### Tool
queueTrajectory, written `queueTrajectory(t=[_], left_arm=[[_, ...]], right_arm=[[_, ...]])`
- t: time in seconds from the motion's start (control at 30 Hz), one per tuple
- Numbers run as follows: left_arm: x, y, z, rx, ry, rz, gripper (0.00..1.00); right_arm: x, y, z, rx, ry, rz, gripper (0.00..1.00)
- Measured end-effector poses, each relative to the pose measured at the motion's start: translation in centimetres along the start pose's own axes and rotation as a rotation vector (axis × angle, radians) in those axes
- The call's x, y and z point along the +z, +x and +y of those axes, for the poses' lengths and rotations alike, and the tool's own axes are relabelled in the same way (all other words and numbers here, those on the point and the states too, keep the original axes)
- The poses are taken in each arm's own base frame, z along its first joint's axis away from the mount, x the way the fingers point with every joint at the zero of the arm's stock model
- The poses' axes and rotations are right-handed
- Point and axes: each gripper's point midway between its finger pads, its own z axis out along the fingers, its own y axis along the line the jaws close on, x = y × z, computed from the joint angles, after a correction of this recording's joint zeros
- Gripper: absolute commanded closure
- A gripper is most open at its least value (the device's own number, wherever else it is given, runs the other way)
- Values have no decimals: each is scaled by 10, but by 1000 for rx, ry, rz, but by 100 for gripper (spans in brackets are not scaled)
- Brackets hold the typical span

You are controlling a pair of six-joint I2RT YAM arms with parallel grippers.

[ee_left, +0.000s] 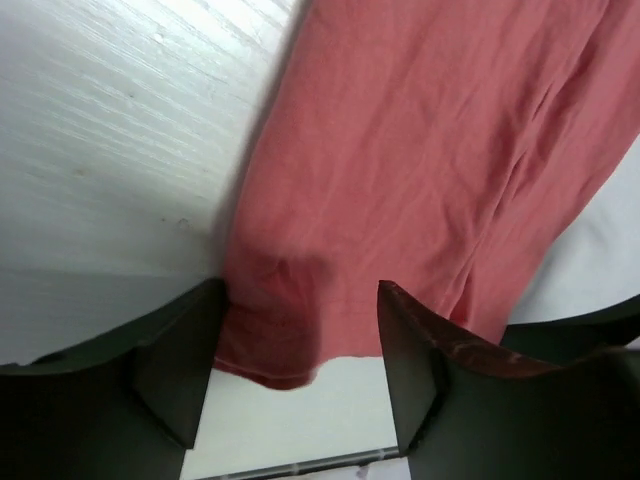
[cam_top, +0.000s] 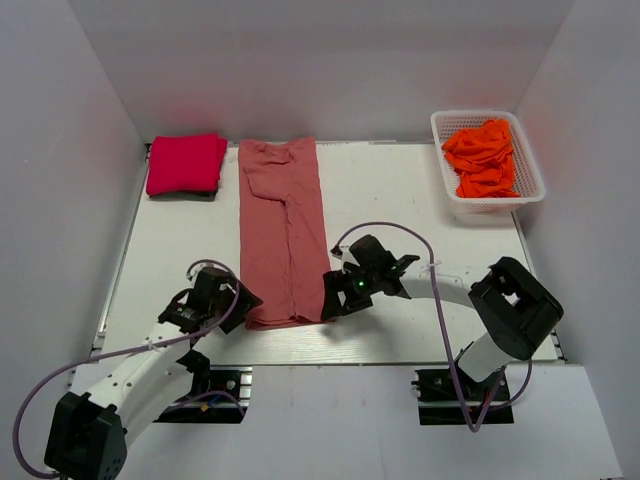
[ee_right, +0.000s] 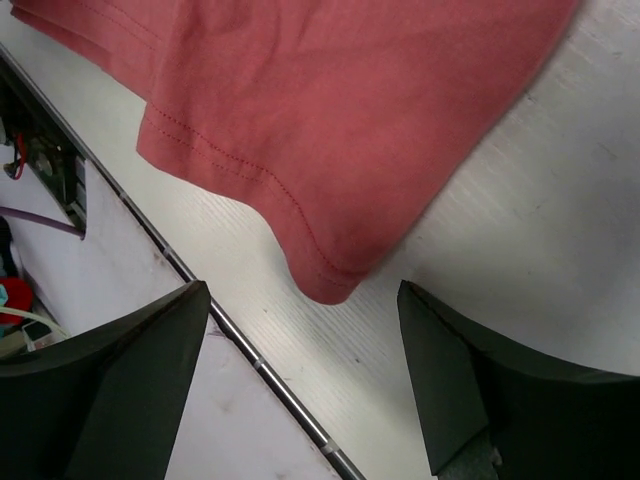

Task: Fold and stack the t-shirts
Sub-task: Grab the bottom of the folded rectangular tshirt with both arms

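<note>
White table (cam_top: 400, 220) holds a salmon shirt (cam_top: 283, 220). My left end effector (ee_left: 300, 300) and right end effector (ee_right: 303, 300) stand spread apart at its near corners.

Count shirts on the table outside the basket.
2: crimson shirt folded, far left; salmon shirt laid out lengthwise, centre. More may hide under the crimson one.

The left gripper (cam_top: 232, 300) sits low and points rightward with its fingers spread wide. The right gripper (cam_top: 335, 297) reaches leftward, facing it, fingers parted slightly wider.
</note>
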Motion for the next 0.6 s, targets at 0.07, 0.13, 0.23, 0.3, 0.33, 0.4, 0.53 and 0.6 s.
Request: queueTrajectory(t=[0.07,0.13,0.23,0.3,0.33,0.4,0.53,0.6], left_arm=[[2,5,-2,-17,21,18,40],[4,9,0,-29,20,36,57],[6,15,7,-34,-7,66,74],[6,18,10,-35,-21,77,79],[5,19,11,-34,-26,80,82],[4,20,13,-29,-29,84,85],[2,22,15,-15,-32,91,94],[1,23,16,-1,-31,99,94]], right_arm=[[1,0,1,11,-4,6,23],[3,-1,1,21,-4,12,30],[6,1,-1,35,-1,24,38],[7,2,-2,42,1,30,52],[8,3,-4,49,8,35,57],[10,7,-7,72,20,49,71],[11,10,-13,88,51,54,90],[11,9,-15,84,63,52,100]])
